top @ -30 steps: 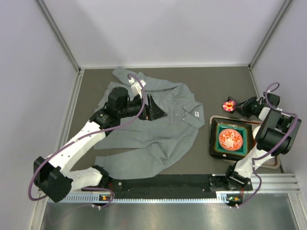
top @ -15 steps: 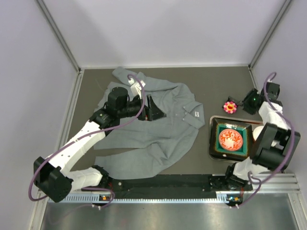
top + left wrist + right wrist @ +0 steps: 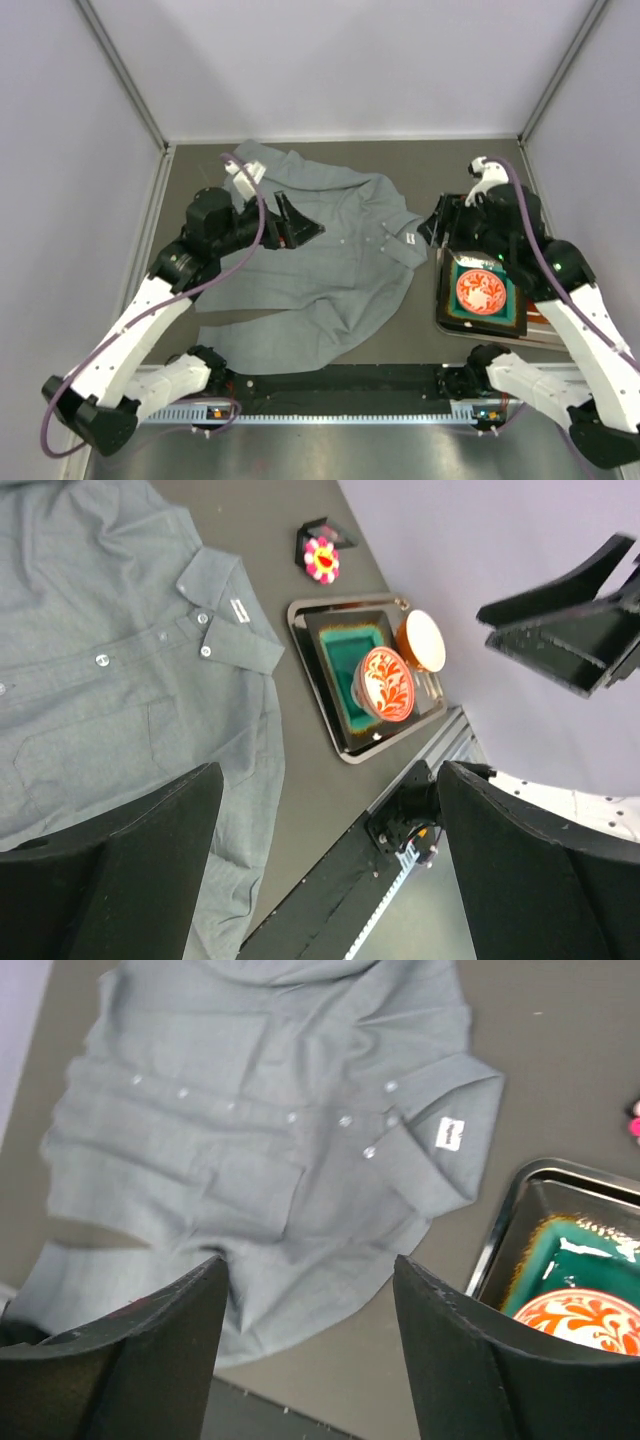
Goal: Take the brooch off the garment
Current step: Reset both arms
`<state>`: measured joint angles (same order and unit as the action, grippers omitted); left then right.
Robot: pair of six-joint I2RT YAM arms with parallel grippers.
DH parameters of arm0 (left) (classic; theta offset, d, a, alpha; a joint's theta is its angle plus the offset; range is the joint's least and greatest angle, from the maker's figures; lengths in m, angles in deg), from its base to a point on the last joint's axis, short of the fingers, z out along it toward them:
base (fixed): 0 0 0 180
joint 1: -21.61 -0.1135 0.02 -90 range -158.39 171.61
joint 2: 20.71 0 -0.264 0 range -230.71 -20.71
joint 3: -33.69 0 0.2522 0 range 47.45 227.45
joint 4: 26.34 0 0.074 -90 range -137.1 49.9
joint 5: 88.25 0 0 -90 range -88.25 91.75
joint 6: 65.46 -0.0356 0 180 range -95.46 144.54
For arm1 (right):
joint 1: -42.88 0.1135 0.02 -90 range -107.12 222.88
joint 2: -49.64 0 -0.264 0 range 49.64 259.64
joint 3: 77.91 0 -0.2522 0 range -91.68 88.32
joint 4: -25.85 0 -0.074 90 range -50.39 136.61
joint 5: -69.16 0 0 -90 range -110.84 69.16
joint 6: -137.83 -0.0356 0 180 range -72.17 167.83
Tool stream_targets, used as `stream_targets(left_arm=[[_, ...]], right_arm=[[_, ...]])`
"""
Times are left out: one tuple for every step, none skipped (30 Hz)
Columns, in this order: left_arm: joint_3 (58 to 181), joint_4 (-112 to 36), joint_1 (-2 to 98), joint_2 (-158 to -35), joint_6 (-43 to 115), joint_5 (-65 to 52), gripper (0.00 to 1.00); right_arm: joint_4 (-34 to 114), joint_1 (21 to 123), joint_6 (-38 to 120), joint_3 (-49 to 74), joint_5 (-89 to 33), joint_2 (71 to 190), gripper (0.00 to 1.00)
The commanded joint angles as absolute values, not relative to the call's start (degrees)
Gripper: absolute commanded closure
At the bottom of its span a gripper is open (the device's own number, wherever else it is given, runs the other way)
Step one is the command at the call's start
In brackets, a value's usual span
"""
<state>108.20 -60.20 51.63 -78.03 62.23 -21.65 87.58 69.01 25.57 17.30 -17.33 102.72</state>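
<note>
The grey garment (image 3: 320, 275) lies spread on the dark table, collar and white label toward the right (image 3: 110, 660) (image 3: 260, 1160). The pink brooch (image 3: 321, 557) with its yellow centre rests on the bare table beyond the tray, apart from the garment. In the top view my right arm hides it, and the right wrist view catches only a pink sliver (image 3: 634, 1120). My left gripper (image 3: 296, 224) (image 3: 330, 775) hovers open above the garment with nothing in it. My right gripper (image 3: 437, 222) (image 3: 308, 1265) hangs open and empty above the collar's edge and the tray's corner.
A black tray (image 3: 440, 305) (image 3: 300, 650) (image 3: 500, 1230) sits right of the garment. It carries a teal square dish with a red-and-white bowl (image 3: 483, 290) (image 3: 385, 680) and an orange cup (image 3: 422, 640). Grey walls enclose the table; a rail (image 3: 350, 385) runs along the near edge.
My right arm swung up from the brooch's spot at the far right and left over the tray, its jaws spreading wider. The left arm drew back slightly left.
</note>
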Motion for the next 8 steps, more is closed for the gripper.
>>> stream_targets(left_arm=[[106.33, -59.34, 51.40, -71.26, 64.62, -16.02, 0.07], [106.25, -60.65, 51.49, -70.64, 64.71, -14.70, 0.07], [106.24, -61.45, 51.40, -69.41, 64.71, -14.17, 0.07], [106.16, -61.98, 51.40, -68.71, 64.79, -13.73, 0.07], [106.42, -63.38, 51.40, -68.18, 64.88, -13.03, 0.07], [106.51, -63.91, 51.49, -67.21, 64.88, -11.89, 0.07], [106.77, -64.53, 51.40, -66.77, 64.88, -11.09, 0.07], [107.82, -66.28, 51.49, -66.16, 64.71, -10.30, 0.06]], right_arm=[[91.82, 70.83, 23.57, 17.31, -24.44, 96.33, 0.30], [91.65, 70.92, 24.70, 17.22, -24.44, 94.05, 0.18], [90.17, 70.92, 24.80, 17.40, -23.66, 92.12, 0.13], [87.11, 70.92, 26.02, 20.18, -25.22, 86.61, 0.01], [84.03, 70.92, 27.08, 21.78, -25.23, 84.12, 0.01], [81.39, 70.92, 26.91, 22.75, -23.49, 82.36, 0.01], [81.54, 70.92, 27.26, 21.80, -21.13, 81.56, 0.01], [82.15, 70.92, 27.70, 20.83, -21.02, 81.37, 0.01]])
